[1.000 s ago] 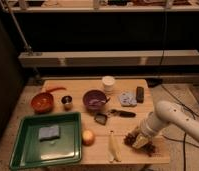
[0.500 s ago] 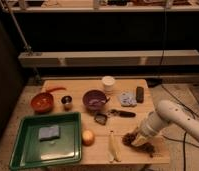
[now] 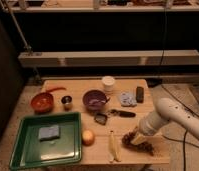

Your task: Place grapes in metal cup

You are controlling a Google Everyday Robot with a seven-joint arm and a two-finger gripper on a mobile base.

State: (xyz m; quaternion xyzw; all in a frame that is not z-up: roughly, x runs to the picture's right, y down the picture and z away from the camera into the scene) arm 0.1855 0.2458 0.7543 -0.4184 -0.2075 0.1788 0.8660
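– Gripper [image 3: 134,135] status?
– Low at front right of surface [image 3: 78,87], fingers closed on grapes [image 3: 145,145].
– Metal cup [image 3: 67,102]?
– Left side, between orange bowl [image 3: 42,102] and purple bowl [image 3: 95,100], well apart from grapes.

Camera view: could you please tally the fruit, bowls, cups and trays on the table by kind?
Fruit: 3 (grapes, banana, round orange fruit)
Bowls: 2 (orange-red bowl, purple bowl)
Cups: 2 (metal cup, white cup)
Trays: 1 (green tray)
Total: 8
End effector shut, down at the grapes.
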